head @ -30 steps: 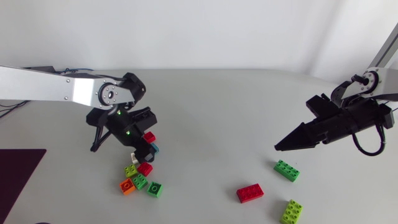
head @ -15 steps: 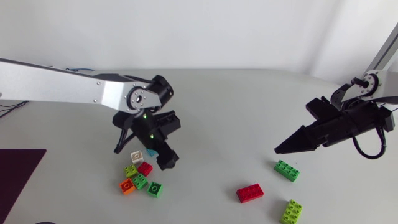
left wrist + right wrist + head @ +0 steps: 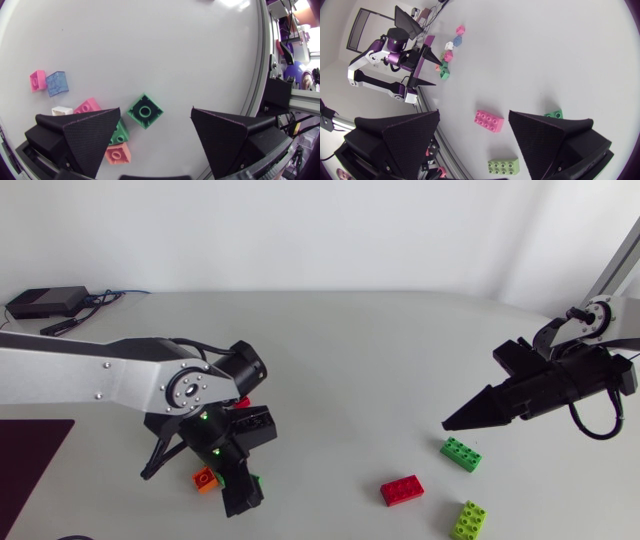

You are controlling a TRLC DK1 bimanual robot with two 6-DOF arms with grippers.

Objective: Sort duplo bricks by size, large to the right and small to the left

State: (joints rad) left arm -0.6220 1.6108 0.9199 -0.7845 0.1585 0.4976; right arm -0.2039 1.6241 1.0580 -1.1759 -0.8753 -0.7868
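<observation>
Green small brick (image 3: 145,111) below the spread, empty left pincer (image 3: 240,498), lower left of the head view.
Other small bricks (image 3: 89,106) crowd close, so a closing finger could scatter them. The right pincer (image 3: 450,420), also wide, hangs above the large bricks (image 3: 402,490) at lower right.

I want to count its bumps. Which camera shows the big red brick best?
The right wrist view: the big red brick lies ahead of the right gripper, studs plain. The head view shows it smaller; the left wrist view misses it.

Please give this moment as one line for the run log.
left gripper: open over small green brick | right gripper: open, empty, near large green brick | large red brick, large lime brick: right side
</observation>
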